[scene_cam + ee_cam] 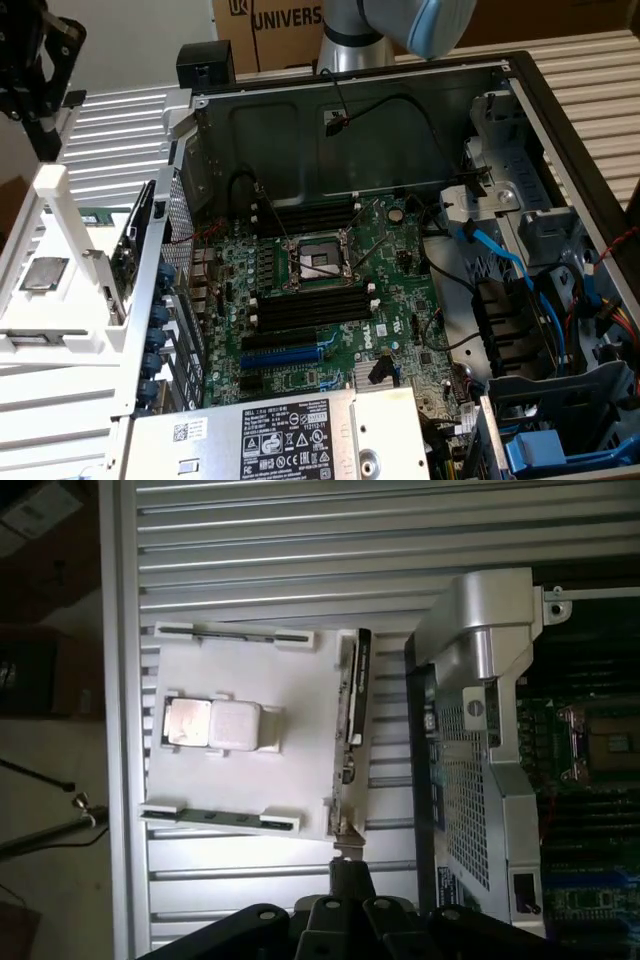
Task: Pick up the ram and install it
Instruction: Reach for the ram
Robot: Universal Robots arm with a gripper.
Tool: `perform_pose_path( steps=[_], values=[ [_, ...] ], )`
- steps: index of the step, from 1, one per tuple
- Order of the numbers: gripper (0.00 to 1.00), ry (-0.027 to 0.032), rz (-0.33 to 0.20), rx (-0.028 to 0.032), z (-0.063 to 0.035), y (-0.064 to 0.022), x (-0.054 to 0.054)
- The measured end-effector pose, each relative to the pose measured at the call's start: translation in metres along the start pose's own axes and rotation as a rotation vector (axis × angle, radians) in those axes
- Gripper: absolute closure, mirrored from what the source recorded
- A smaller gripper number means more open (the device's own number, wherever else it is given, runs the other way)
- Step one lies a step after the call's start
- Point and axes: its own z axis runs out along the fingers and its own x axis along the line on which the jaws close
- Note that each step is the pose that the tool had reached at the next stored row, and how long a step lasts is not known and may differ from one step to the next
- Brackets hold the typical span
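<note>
The open computer case [520, 90] fills the exterior view, its green board [330, 290] showing empty black memory slots [310, 305] around the socket. At nine o'clock sits the white holder tray [60, 300]. The ram [355, 695] stands on edge along the tray's far and near rims. The gripper [345, 880] hangs above, holding nothing; its opening I cannot tell. A good grasp likely means centring squarely over the stick's long edges.

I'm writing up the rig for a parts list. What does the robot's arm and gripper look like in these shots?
The arm has a silver-grey metal tube body with a rounded pale-blue joint cap, standing behind the computer case. The gripper is matte black, angular and blocky, with visible bolts in the wrist view. No markings or cables on it are readable.
</note>
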Motion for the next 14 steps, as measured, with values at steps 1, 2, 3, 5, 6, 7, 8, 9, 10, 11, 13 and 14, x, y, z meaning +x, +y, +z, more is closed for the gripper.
perform_pose_path(
  steps=[1,2,3,5,6,7,8,9,10,11,13,14],
  values=[
    [0.9,0.0058,0.0,0.0004,0.0009,-0.0004,0.004],
    [0.9,0.011,0.0,0.0007,0.0019,-0.0007,0.009],
    [0.9,0.0161,0.001,0.0012,0.0047,-0.0015,0.018],
    [0.9,0.0166,0.001,0.0012,0.0087,-0.0023,0.027],
    [0.9,0.0166,0.001,0.0012,0.0106,-0.0027,0.031],
    [0.9,0.0167,0.001,0.0012,0.0126,-0.003,0.036],
    [0.9,0.0165,0.001,0.0012,0.0146,-0.0032,0.04],
    [0.9,0.0165,0.001,0.0012,0.0166,-0.0034,0.045],
    [0.9,0.0166,0.001,0.0013,0.0185,-0.0034,0.049],
    [0.9,0.0166,0.001,0.0014,0.0205,-0.0032,0.053],
    [0.9,0.0158,0.001,0.0034,0.026,-0.0017,0.059],
    [0.9,0.0156,0.001,0.005,0.0276,-0.001,0.061]
  ],
)
